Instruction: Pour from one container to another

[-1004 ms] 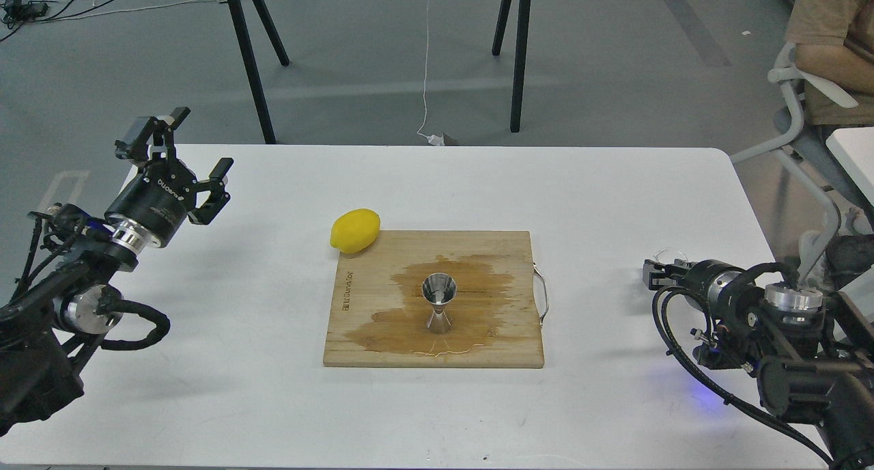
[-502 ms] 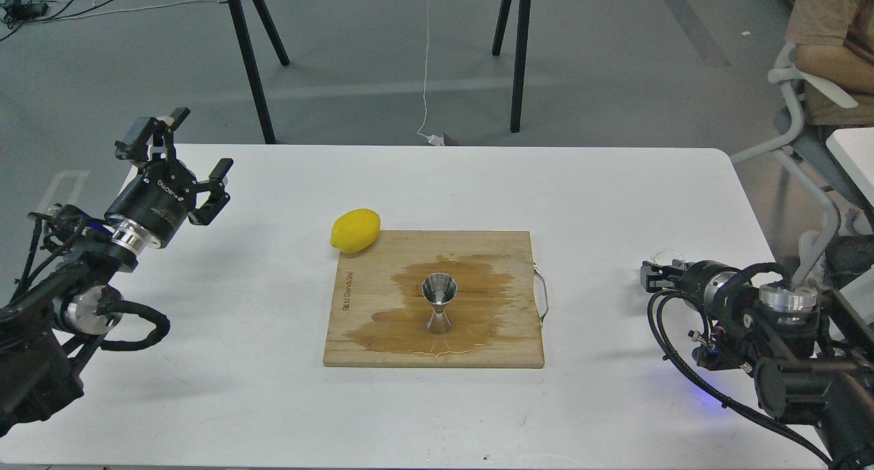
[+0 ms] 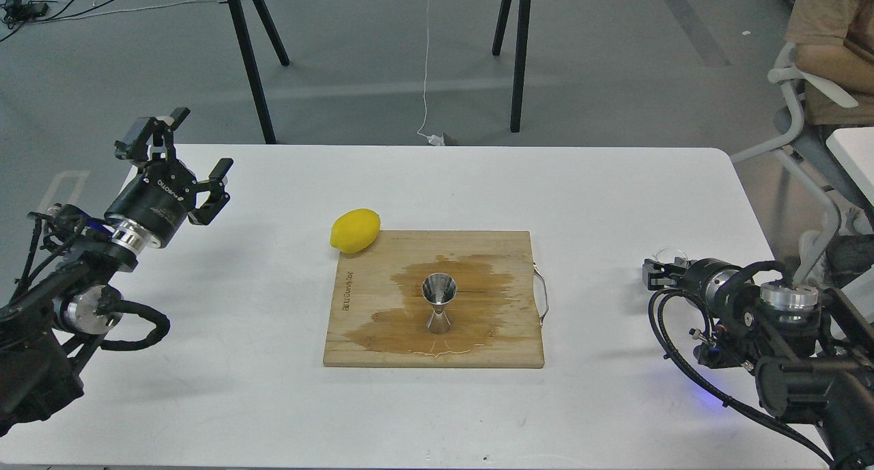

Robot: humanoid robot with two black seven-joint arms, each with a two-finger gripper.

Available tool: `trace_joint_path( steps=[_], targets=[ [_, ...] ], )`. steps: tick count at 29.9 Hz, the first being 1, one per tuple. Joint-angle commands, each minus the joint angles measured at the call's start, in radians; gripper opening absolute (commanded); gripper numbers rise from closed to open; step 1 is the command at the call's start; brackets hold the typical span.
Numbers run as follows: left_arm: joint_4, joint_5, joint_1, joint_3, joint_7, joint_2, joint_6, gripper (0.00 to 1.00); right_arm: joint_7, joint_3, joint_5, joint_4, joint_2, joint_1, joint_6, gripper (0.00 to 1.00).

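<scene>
The shiny steel jigger (image 3: pixel 438 302) stands upright in the middle of the wooden cutting board (image 3: pixel 505 347), inside a dark wet patch. Far to its right, low over the table, my right gripper (image 3: pixel 659 266) points left, shut on the small clear glass cup (image 3: pixel 667 255). Only the cup's faint rim shows above the dark fingers. My left gripper (image 3: pixel 194 142) hovers open and empty above the table's far left corner, well away from the board.
A yellow lemon (image 3: pixel 355 230) lies against the board's far left corner. A metal handle (image 3: pixel 543 296) sticks out of the board's right edge. The white table (image 3: pixel 273 415) carries the board. A seated person (image 3: pixel 829 46) is at the far right.
My right gripper with the cup shifted only slightly. The left arm, jigger and lemon have not moved.
</scene>
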Motion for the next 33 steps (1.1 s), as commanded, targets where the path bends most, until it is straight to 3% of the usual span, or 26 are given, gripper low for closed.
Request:
trace_joint_path(
  steps=[1, 2, 7, 11, 18, 23, 33],
  targets=[
    [-0.001, 0.0, 0.001, 0.0, 0.0, 0.0, 0.0, 1.0, 0.0, -0.004, 0.0, -0.002, -0.008, 0.0, 0.0, 0.07],
    [0.0, 0.0, 0.001, 0.0, 0.0, 0.0, 0.0, 1.0, 0.0, -0.004, 0.0, -0.002, -0.009, 0.0, 0.0, 0.09],
    [0.0, 0.0, 0.001, 0.002, 0.0, 0.0, 0.0, 1.0, 0.0, -0.006, 0.0, -0.002, -0.011, 0.0, 0.0, 0.46],
    [-0.001, 0.0, 0.001, 0.002, 0.0, 0.0, 0.0, 1.0, 0.0, -0.006, 0.0, -0.002, -0.011, -0.002, 0.0, 0.61],
    [-0.001, 0.0, 0.001, 0.002, 0.0, -0.001, 0.0, 1.0, 0.005, -0.006, 0.0, 0.0, -0.009, -0.002, 0.0, 0.71],
    [0.0, 0.0, 0.001, 0.002, 0.0, -0.001, 0.0, 1.0, 0.008, -0.004, 0.0, 0.001, -0.009, -0.002, 0.0, 0.94],
    [0.0, 0.0, 0.001, 0.002, 0.0, -0.001, 0.0, 1.0, 0.012, -0.004, 0.0, 0.021, -0.009, -0.002, 0.0, 0.98]
  ],
)
